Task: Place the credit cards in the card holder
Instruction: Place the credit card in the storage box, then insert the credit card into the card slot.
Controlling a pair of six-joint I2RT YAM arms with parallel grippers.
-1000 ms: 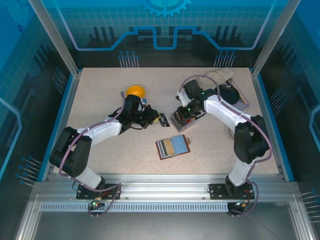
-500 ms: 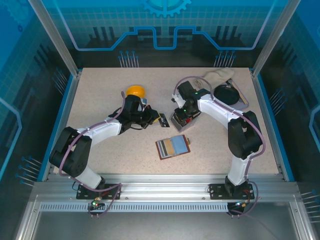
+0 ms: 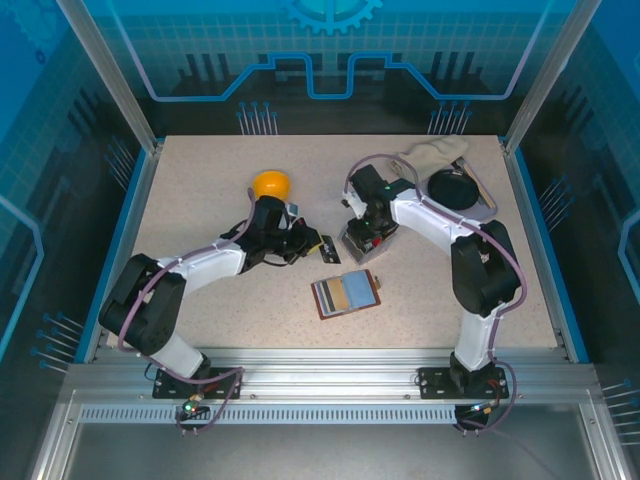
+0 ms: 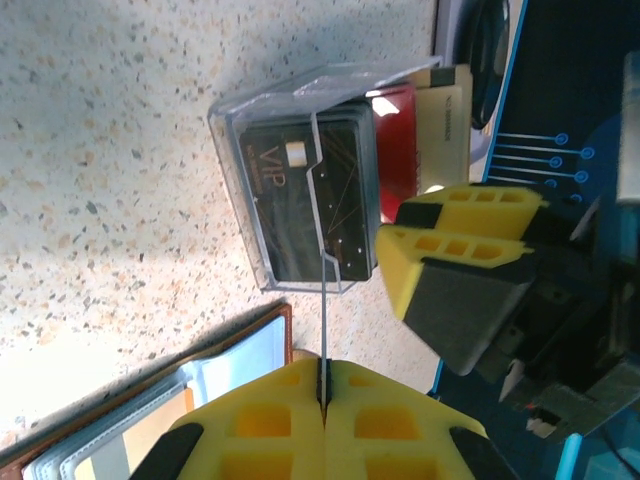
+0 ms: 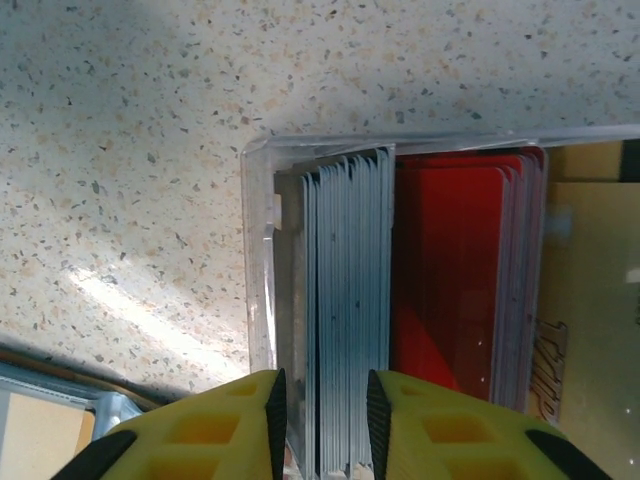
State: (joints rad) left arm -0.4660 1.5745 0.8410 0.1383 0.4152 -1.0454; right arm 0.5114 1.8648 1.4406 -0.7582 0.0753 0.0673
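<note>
R gripper (image 5: 325,398) shifted over tray (image 4: 238,108) w/ "VIP" card (image 4: 292,200).

The speckled table (image 3: 190,210) carries the card holder (image 3: 346,293), clear box (image 3: 357,249), yellow object (image 3: 271,184).

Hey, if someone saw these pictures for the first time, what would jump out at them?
Likely the clear box mid-table, packed with grey cards and red cards, with the right gripper poised over the grey stack, jaws apart. Then the left gripper pinching a thin card edge-on near the open card holder, and a bright yellow round object farther back.
</note>
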